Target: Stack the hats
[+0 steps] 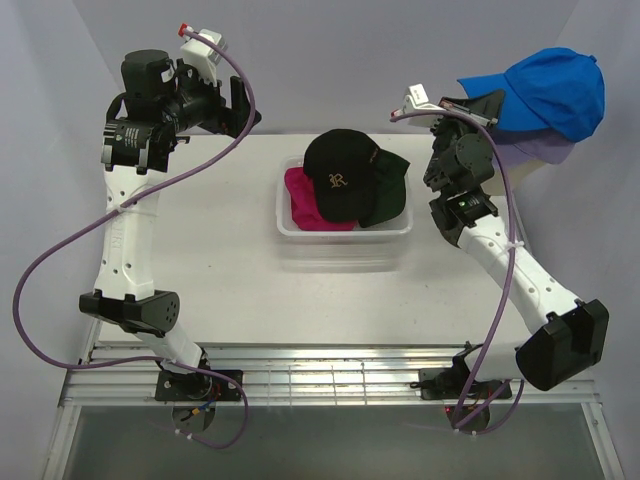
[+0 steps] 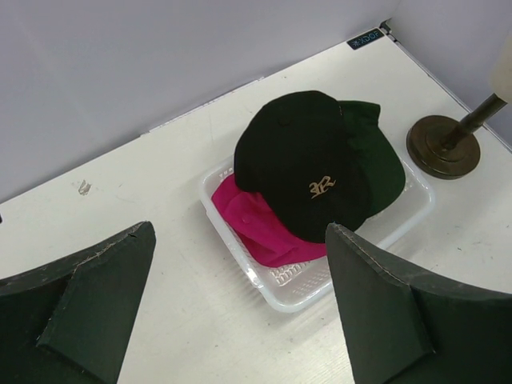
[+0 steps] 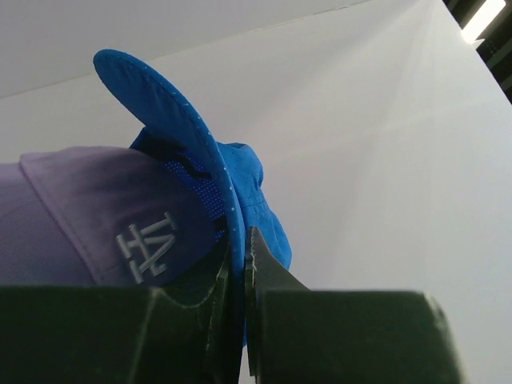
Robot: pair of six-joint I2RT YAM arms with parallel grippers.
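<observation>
Where right jaws pinch, the blue cap [image 3: 178, 122] is solid.

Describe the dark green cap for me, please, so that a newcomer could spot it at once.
At the middle of the table stands a white basket holding three caps. The green cap lies at the basket's right end, half hidden under the black cap. It is the only dark green one; the magenta cap sticks out on the opposite, left side.
</observation>
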